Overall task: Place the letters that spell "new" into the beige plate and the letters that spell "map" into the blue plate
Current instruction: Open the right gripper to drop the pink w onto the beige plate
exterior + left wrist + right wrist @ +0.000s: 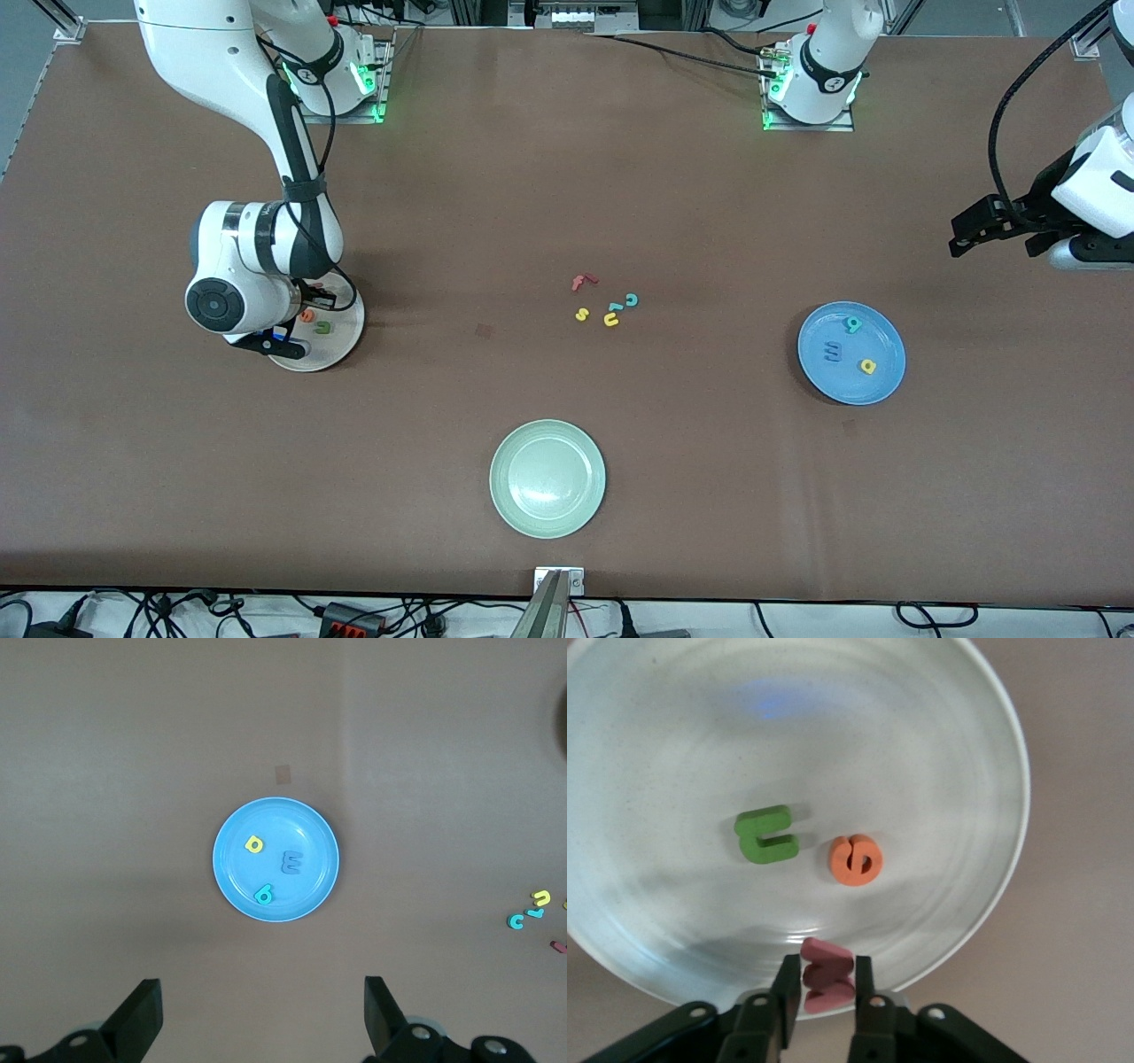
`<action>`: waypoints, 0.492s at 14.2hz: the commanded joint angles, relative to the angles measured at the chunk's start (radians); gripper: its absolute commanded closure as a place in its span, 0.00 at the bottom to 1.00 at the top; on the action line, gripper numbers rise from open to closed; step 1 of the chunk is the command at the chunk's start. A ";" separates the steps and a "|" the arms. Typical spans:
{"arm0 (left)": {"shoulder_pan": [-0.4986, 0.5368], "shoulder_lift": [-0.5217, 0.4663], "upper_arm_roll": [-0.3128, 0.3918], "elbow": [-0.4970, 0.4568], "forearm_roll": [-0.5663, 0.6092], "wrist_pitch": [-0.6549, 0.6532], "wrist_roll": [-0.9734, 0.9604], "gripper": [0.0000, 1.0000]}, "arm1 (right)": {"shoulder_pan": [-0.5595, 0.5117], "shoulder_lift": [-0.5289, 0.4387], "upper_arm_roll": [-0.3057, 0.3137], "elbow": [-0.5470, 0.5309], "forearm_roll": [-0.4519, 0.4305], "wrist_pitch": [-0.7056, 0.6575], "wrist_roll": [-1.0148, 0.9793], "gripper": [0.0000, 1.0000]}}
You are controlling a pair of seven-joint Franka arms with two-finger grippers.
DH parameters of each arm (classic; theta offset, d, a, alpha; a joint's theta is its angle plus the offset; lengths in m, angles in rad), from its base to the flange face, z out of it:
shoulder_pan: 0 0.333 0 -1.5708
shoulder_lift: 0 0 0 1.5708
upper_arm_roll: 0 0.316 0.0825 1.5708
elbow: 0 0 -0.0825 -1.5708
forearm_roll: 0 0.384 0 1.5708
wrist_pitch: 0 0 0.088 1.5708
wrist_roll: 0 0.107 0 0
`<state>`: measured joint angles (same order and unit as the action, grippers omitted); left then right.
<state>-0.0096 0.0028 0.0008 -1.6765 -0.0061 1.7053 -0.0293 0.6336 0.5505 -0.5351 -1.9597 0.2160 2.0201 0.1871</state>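
Brown table (pixel 496 177), cables (pixel 354 616) along its near edge, even light

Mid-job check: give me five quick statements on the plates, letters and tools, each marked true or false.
1. The blue plate holds the blue m, yellow a and teal p. True.
2. The red-pink w lies among the loose letters mid-table. False: it is between the right tool fingers, over the beige plate.
3. The green n and orange e lie in the beige plate. True.
4. The left tool grips a letter. False: open, empty.
5. The pale green plate holds letters. False: none.
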 commanded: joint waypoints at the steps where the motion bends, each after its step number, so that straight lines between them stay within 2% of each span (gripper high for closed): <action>1: -0.007 -0.027 -0.002 -0.020 0.008 0.000 -0.009 0.00 | 0.002 -0.033 0.001 -0.022 0.028 0.009 -0.012 0.00; 4: -0.007 -0.027 -0.004 -0.019 0.008 -0.003 0.020 0.00 | 0.006 -0.101 -0.005 0.028 0.028 -0.055 0.005 0.00; 7: -0.007 -0.027 -0.004 -0.017 0.006 -0.013 0.023 0.00 | -0.011 -0.103 -0.052 0.238 0.023 -0.265 0.003 0.00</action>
<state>-0.0129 -0.0019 -0.0021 -1.6766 -0.0061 1.7018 -0.0243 0.6350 0.4642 -0.5574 -1.8417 0.2319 1.8767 0.1902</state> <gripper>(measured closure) 0.000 0.000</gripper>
